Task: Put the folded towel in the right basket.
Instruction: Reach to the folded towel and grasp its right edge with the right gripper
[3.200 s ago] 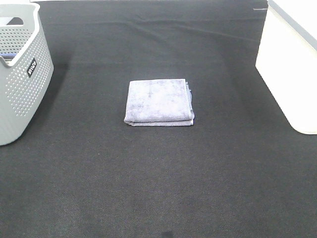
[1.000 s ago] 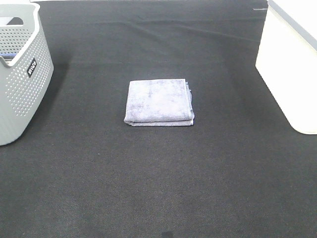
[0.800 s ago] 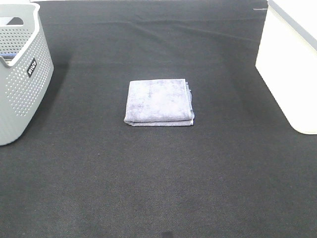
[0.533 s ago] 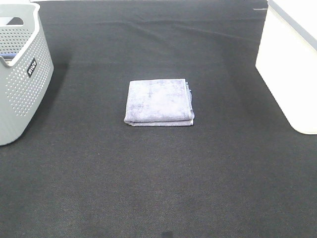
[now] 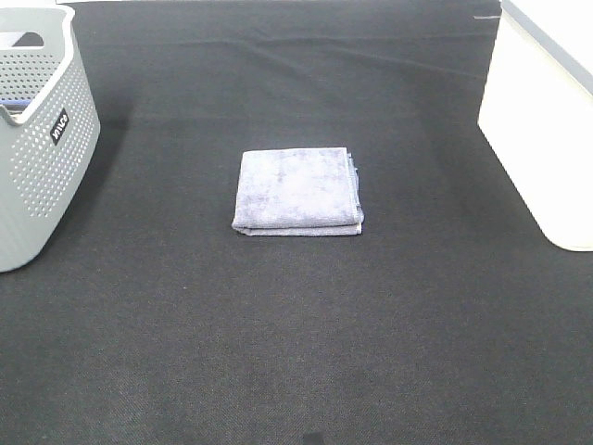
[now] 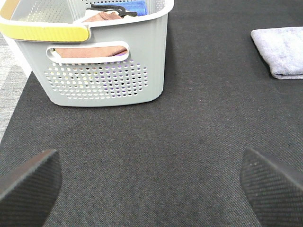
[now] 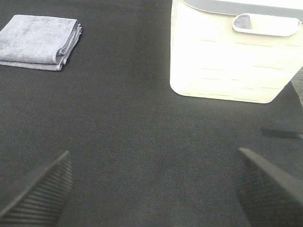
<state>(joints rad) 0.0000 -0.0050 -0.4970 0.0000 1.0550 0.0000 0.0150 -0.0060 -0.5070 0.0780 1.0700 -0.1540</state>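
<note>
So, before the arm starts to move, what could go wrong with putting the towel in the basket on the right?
The towel is folded in layers; pinching only the top layer could let it unfold when lifted.
The white basket on the right has tall walls, so a low carry might catch the rim.
The grey basket on the left already holds things and is the wrong one.

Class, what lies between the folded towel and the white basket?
Only bare black mat separates the folded towel from the white basket, shown in the exterior high view.
</note>
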